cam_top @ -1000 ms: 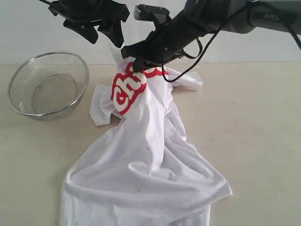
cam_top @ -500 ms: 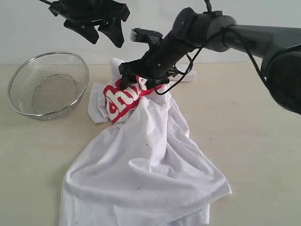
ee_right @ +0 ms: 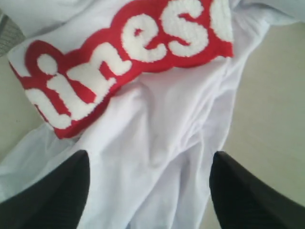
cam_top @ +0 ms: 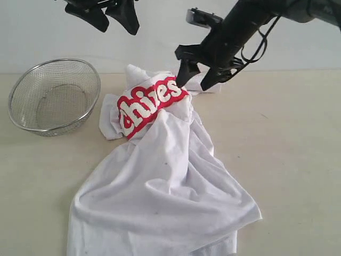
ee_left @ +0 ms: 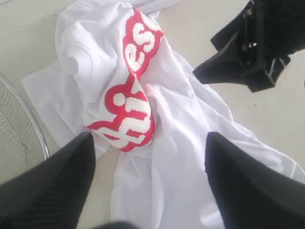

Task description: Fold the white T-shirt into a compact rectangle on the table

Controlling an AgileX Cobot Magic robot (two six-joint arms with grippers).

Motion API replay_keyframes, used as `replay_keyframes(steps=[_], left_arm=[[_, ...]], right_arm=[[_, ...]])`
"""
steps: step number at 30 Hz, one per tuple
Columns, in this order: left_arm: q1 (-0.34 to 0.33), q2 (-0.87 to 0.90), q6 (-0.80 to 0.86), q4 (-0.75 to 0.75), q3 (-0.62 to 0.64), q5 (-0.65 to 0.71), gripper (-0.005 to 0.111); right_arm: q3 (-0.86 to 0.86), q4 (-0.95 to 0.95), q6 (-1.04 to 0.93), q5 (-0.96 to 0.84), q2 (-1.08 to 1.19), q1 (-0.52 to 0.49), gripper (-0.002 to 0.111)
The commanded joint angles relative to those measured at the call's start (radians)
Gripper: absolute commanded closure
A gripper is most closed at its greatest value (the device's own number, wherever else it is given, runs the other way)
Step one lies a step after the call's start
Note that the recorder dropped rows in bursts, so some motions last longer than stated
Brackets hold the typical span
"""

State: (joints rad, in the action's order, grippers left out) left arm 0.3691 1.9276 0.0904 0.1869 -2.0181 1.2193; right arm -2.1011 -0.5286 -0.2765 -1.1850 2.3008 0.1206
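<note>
Right tool (cam_top: 193,83) of mine hangs just above the far, bunched end of the white T-shirt (cam_top: 165,181), its two fingers spread wide and pointing down with nothing between them. That shirt lies crumpled on the bench (cam_top: 287,149), running from the heap toward the near edge, where it fans out broad and wrinkled. Its red band (cam_top: 151,101) with white lettering sits on top of the heap, just left of and below my right tool in the exterior view. My left tool (cam_top: 114,18) is higher, at the top of that view, between the wire-mesh bowl (cam_top: 53,96) and the shirt, also spread wide and empty.

Only the exterior view shows the bowl whole and most of the shirt's length. My right wrist view shows the band's letters beyond the fingertips (ee_right: 62,191) and cloth under the open gap, though not how much air lies between. My left wrist view catches the right tool as a dark shape beside the band, plus a sliver of the bowl's rim.

My right arm comes in from the right, sloping down to the shirt. Of the left arm, only the tool shows.
</note>
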Motion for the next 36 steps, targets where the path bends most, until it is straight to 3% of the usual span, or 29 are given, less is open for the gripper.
replay_keyframes(steps=[1, 10, 16, 25, 30, 36], left_arm=[[0.001, -0.048, -0.010, 0.011, 0.068, 0.002, 0.045], [0.001, -0.195, -0.028, 0.025, 0.367, -0.122, 0.050], [0.001, -0.345, -0.024, 0.091, 0.671, -0.272, 0.050], [0.001, -0.658, -0.020, 0.194, 1.132, -0.522, 0.050], [0.001, -0.709, -0.020, 0.217, 1.226, -0.522, 0.050], [0.001, -0.719, -0.016, 0.224, 1.238, -0.530, 0.050]], right_arm=[[0.022, -0.008, -0.026, -0.036, -0.037, -0.058, 0.048], [0.327, -0.139, -0.187, -0.036, -0.083, -0.121, 0.050], [0.519, -0.171, -0.284, 0.102, -0.083, -0.100, 0.050], [0.556, -0.170, -0.283, 0.293, -0.077, -0.002, 0.050], [0.556, -0.113, -0.263, 0.329, -0.075, -0.001, 0.050], [0.556, -0.040, -0.225, 0.314, -0.075, -0.001, 0.050]])
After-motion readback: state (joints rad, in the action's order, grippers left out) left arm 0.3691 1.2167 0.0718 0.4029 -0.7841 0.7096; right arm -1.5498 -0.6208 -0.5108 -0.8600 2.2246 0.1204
